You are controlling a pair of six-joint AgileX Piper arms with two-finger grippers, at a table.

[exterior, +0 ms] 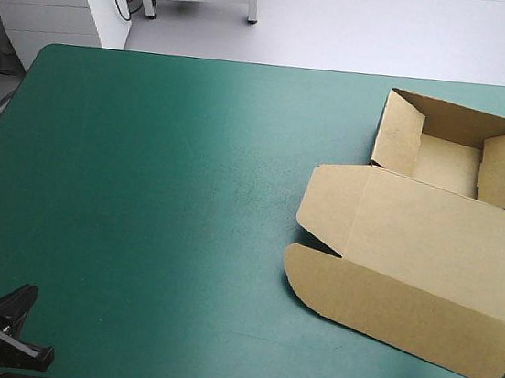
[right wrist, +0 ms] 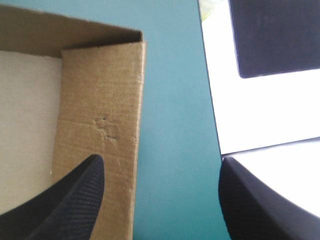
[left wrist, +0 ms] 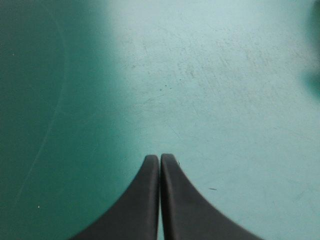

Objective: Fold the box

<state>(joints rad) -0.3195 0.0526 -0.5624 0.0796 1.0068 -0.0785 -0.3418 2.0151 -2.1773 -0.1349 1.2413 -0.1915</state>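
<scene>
Tray and lid both showed in the high view: the box (exterior: pixel 428 257) sat on the table (exterior: pixel 160 187) toward its far right corner, with walls raised around an open tray at the far end. The lid lay flat on the teal-green cover (left wrist: pixel 225 75), reaching from the tray toward the near edge. My right claw (right wrist: pixel 161 165) stood wide at the tray's right wall (right wrist: pixel 100 115). One black finger (right wrist: pixel 75 200) hung over that wall, and the other showed past the table's right edge, with a strip of cover between them. The right wrist view gave me the small dent pressed into the wall's board. From above, the same claw was just a dark tip beside the tray's far right corner. My left claw (left wrist: pixel 160 162) was well apart from the box, by the table's near left corner. Its fingers were pressed together into one point over bare cover.
</scene>
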